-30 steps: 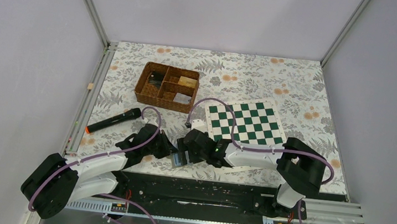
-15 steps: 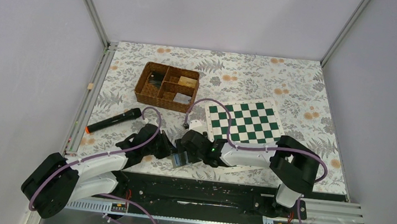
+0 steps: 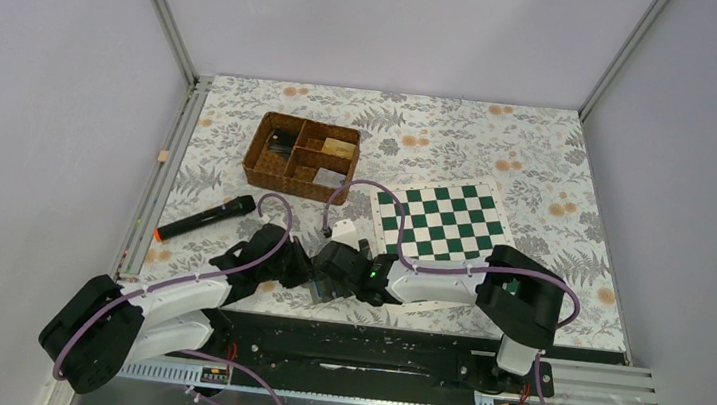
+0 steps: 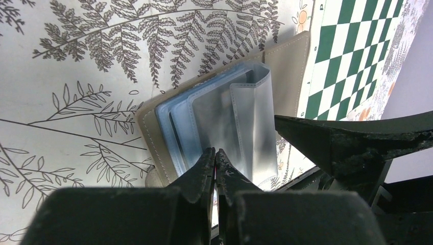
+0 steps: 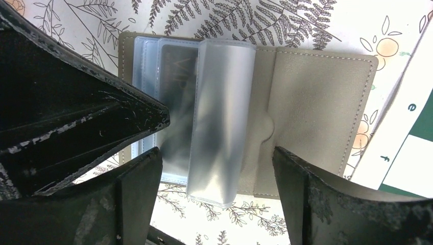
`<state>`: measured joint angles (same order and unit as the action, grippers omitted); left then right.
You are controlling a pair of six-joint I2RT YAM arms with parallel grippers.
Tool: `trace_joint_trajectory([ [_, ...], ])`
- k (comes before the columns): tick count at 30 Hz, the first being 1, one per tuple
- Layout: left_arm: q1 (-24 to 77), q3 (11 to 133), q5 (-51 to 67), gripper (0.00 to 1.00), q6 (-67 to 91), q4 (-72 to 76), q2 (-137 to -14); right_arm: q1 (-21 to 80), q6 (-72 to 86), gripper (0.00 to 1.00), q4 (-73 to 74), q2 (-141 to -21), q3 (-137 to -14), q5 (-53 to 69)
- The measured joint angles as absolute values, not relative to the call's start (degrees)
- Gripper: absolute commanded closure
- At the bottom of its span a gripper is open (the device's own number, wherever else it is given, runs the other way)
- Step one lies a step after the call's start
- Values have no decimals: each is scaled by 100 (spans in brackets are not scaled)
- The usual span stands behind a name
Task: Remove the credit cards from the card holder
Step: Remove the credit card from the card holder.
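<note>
Card holder point(image 5: 316, 102) lies open flat on the floral tablecloth point(image 3: 541, 151), near the front edge, a bit left of centre and just beside the near-left corner of the chessboard point(image 3: 445, 222). The covers I see are grey-beige with stitched edges. Clear, light-blue plastic sleeves point(image 5: 219, 117) are fanned out on it, and one is bowed up into a loop over the spine. A darker card point(image 5: 176, 102) shows through one of the flat sleeves; its print is too blurred to read.

My left gripper point(image 4: 215, 153) comes in low from the left, jaws pressed together with only a hairline between the tips. The tips sit at the near edge of the sleeve stack. I can't tell if a sleeve or card edge is nipped between them or if they're only touching it.

My right gripper point(image 5: 217, 153) is spread wide above the holder, one finger on each side of the raised sleeve and gripping nothing. In the right wrist view the left gripper's tip rests on the sleeves at the left half of the holder, so the two grippers are close together, nearly nose to nose over it.

Further out: brown wicker basket point(image 3: 301, 157) with compartments sits toward the back left, well apart from the holder. A black stick-shaped thing with an orange end point(image 3: 204, 217) lies on the cloth left of the arms — can't tell what it is.
</note>
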<state>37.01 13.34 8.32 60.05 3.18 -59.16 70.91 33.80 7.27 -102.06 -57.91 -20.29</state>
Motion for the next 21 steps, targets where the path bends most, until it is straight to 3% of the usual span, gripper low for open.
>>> trace_joint_trajectory([
  [5,3701,1334,803,100,6003,202,-5824,7096,3376,26,711,-10206,-5791,-2051],
  [14,3701,1337,469,100,5933,-644,-5127,7096,3413,28,701,-10208,-5791,-2045],
  [21,3701,1337,425,100,5870,-620,-5299,7096,3424,29,701,-10208,-5791,-2043],
])
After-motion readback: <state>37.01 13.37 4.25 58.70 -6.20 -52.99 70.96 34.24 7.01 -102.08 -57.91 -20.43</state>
